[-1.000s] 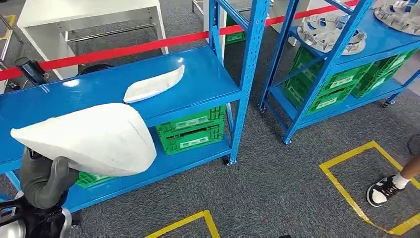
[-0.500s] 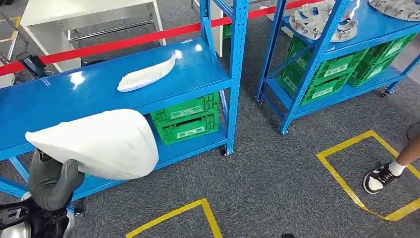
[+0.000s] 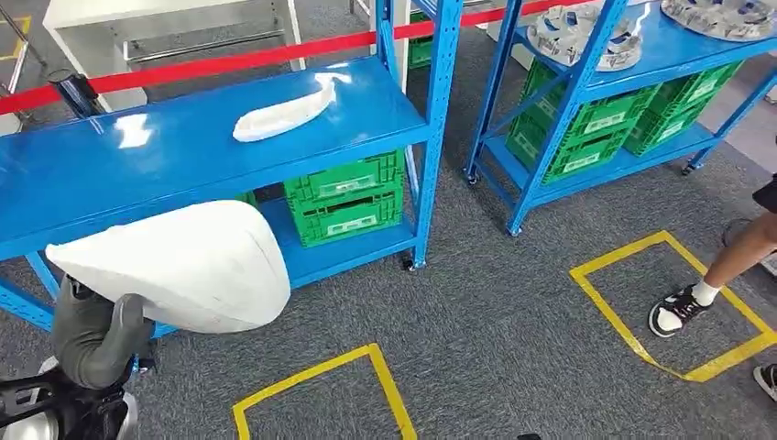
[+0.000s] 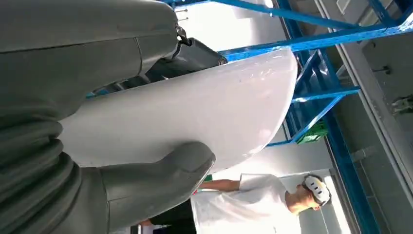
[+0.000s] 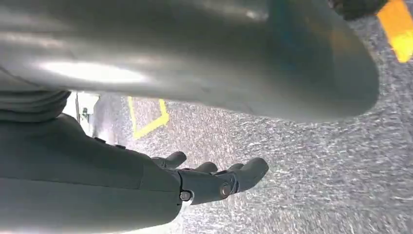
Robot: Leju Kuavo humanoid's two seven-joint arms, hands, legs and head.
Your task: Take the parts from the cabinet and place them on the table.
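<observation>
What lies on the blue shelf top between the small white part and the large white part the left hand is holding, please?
In the head view that stretch of the blue shelf top is bare between the small white part and the large white part the left hand holds.

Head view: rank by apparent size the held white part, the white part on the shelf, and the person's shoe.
1. Held white part, though nearness to the camera inflates it.
2. Shelf part.
3. Shoe.

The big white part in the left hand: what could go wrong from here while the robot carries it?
1. The large white part is far wider than the left hand, which holds it near one edge, thumb underneath; it could tip or slip out.
2. It hangs close to the blue rack and may knock a post.
3. A person's foot is on the floor nearby; a turn could bring the part toward that person.
</observation>
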